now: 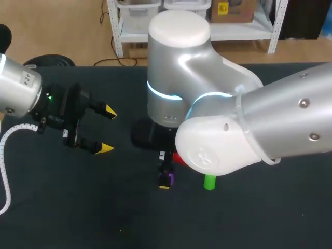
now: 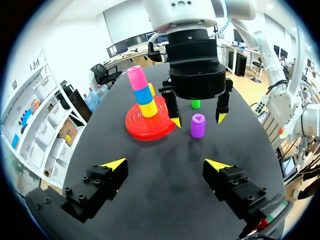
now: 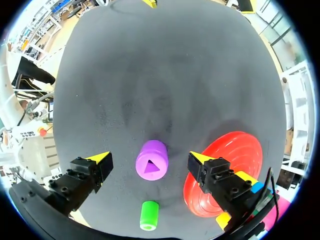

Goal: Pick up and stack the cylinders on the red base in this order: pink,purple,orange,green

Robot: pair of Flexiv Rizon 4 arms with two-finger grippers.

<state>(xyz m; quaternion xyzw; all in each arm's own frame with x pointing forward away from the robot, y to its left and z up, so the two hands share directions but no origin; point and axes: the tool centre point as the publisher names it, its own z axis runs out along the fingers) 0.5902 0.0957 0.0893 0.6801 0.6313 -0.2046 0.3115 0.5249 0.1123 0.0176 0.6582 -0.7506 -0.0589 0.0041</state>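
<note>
The red base (image 2: 131, 126) carries a leaning stack: yellow cylinder (image 2: 148, 109), blue cylinder (image 2: 142, 95), pink cylinder (image 2: 136, 77) on top. A purple cylinder (image 3: 152, 160) stands upright on the table beside the base. My right gripper (image 3: 150, 157) hangs over it, open, with a finger on either side and neither touching. A green cylinder (image 3: 149, 215) lies just past the purple one, also seen in the head view (image 1: 209, 182). My left gripper (image 1: 106, 129) is open and empty, well to the left and facing the base. In the head view my right arm hides most of the base.
The dark table (image 1: 104, 207) has bare room in front and on the left. My right arm's large elbow (image 1: 218, 140) looms over the middle. A white cable (image 1: 5, 155) hangs by my left arm.
</note>
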